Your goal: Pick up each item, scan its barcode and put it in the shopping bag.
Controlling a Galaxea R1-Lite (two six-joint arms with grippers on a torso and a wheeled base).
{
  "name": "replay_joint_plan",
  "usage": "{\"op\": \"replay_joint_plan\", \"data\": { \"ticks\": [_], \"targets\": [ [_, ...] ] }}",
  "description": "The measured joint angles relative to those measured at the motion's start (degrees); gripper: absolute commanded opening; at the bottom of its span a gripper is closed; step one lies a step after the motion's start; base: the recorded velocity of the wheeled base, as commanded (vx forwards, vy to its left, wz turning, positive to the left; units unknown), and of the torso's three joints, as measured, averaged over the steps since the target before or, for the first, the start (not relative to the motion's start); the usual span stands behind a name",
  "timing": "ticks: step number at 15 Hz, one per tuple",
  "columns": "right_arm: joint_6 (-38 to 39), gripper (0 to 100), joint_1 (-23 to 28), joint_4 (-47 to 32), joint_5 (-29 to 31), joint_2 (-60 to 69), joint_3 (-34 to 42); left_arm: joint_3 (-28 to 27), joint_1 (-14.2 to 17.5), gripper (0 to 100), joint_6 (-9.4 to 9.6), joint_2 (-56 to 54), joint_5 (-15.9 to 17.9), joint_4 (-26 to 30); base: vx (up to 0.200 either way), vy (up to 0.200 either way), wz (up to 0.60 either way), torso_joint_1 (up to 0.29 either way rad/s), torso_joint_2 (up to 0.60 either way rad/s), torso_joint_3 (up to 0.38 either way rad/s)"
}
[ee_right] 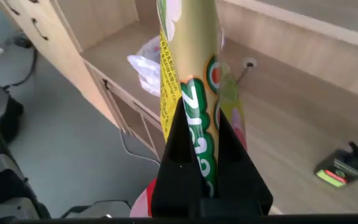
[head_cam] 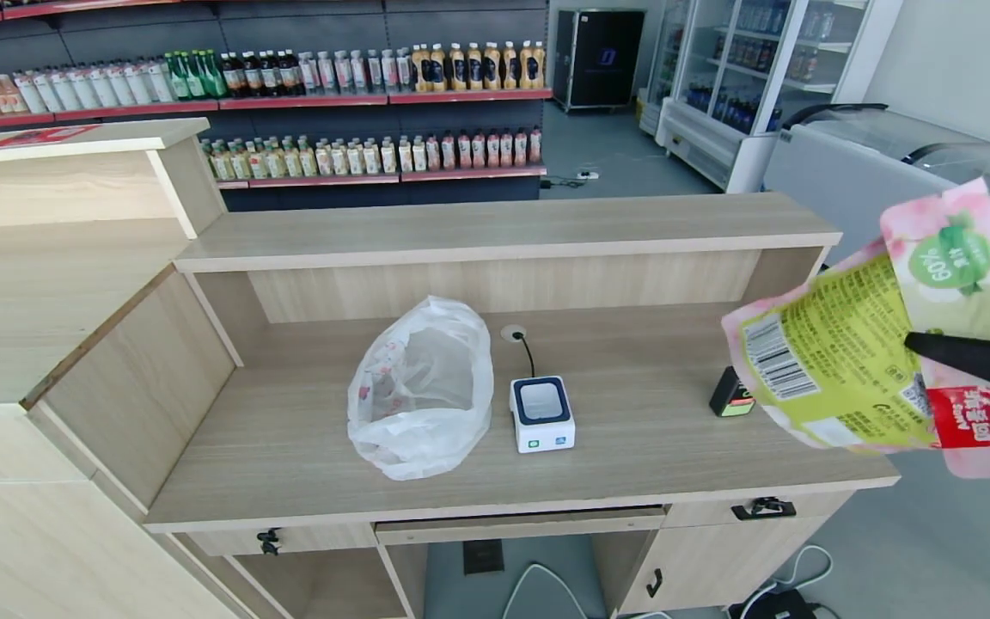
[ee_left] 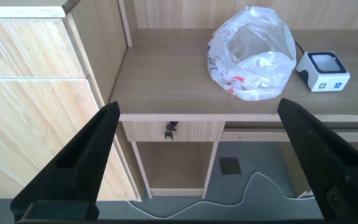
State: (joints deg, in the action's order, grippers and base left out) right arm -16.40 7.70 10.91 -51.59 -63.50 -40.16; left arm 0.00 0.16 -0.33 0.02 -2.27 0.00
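scanner point(head_cam: 541, 413) just beside bag point(head_cam: 422, 387), ledge point(head_cam: 504, 228) behind

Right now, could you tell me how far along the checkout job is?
Done: the pouch is picked up, shut in the right gripper near the right end of the desk. In hand, apparently: getting its barcode to the scanner. Left: putting it in the bag, then the small black item. The left gripper is open, holding nothing.

Pink-green pouch point(head_cam: 839, 361) is held aloft, barcode showing. White bag point(head_cam: 422, 387) lies open beside the scanner point(head_cam: 541, 413). A dark item point(head_cam: 731, 394) lies farther right.
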Motion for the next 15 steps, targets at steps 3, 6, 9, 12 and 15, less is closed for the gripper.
{"op": "replay_joint_plan", "data": {
  "ticks": [3, 6, 9, 12, 15],
  "targets": [
    [-2.89, 0, 6.18, -6.95, 8.0, 2.18, -0.46, 0.0, 0.0, 100, 0.01, 0.0, 0.0, 0.0, 0.0, 0.0, 0.0, 0.0, 0.0, 0.0],
    [-3.55, 0, 8.03, -8.97, 21.93, 2.97, -0.46, 0.0, 0.0, 100, 0.01, 0.0, 0.0, 0.0, 0.0, 0.0, 0.0, 0.0, 0.0, 0.0],
    [-4.23, 0, 9.33, -8.64, 29.15, 1.71, -1.07, 0.0, 0.0, 100, 0.0, 0.0, 0.02, 0.0, 0.0, 0.0, 0.0, 0.0, 0.0, 0.0],
    [-5.85, 0, 10.29, -7.46, 29.39, 1.05, -1.44, 0.0, 0.0, 100, 0.01, 0.0, 0.0, 0.0, 0.0, 0.0, 0.0, 0.0, 0.0, 0.0],
    [-8.89, 0, 11.67, -4.68, 30.33, 1.6, -0.94, 0.0, 0.0, 100, 0.0, 0.0, 0.0, 0.0, 0.0, 0.0, 0.6, -0.001, 0.01, 0.004]
  ]
}}
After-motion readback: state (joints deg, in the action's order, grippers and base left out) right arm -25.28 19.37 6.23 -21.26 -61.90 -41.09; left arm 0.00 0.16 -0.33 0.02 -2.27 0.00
